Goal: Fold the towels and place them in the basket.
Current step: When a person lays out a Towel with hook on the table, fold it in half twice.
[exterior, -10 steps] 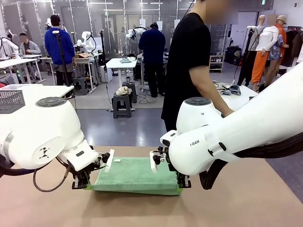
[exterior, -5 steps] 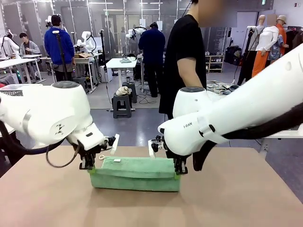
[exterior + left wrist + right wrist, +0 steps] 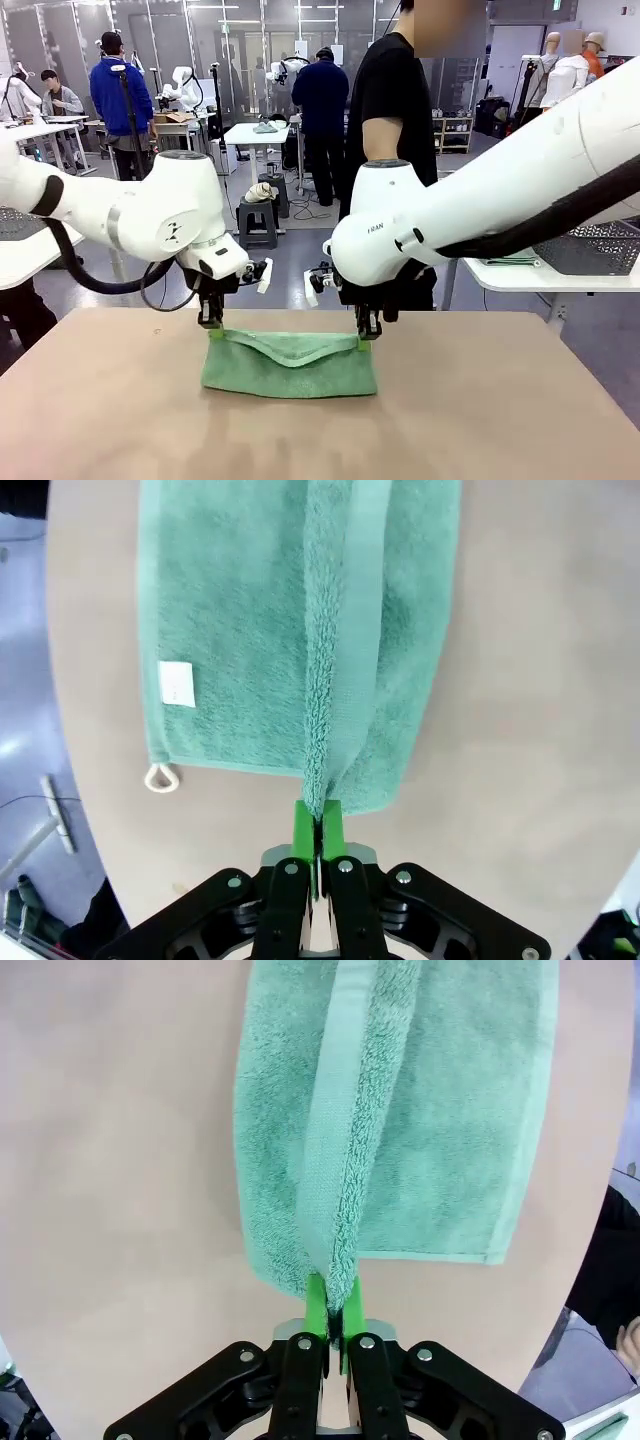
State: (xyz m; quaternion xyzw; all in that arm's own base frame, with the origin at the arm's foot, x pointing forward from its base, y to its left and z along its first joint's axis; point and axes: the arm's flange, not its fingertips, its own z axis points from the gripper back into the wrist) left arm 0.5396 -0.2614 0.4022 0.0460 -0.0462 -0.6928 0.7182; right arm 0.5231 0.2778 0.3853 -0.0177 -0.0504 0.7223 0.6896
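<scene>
Green towel (image 3: 290,368) lies on the worktop (image 3: 500,420), one long edge lifted — left claw (image 3: 212,326) and right claw (image 3: 366,338) each pinched shut on a corner of it, edge sagging between. Looks mid-fold: matched corner grips should keep the edge straight when carried over.

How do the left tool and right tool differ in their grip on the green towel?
The left tool pinches the end of the green towel bearing a white label and loop; the right tool pinches the plain end. The left tool reaches from picture left, the right tool from picture right. Both are shut on the same raised edge.
</scene>
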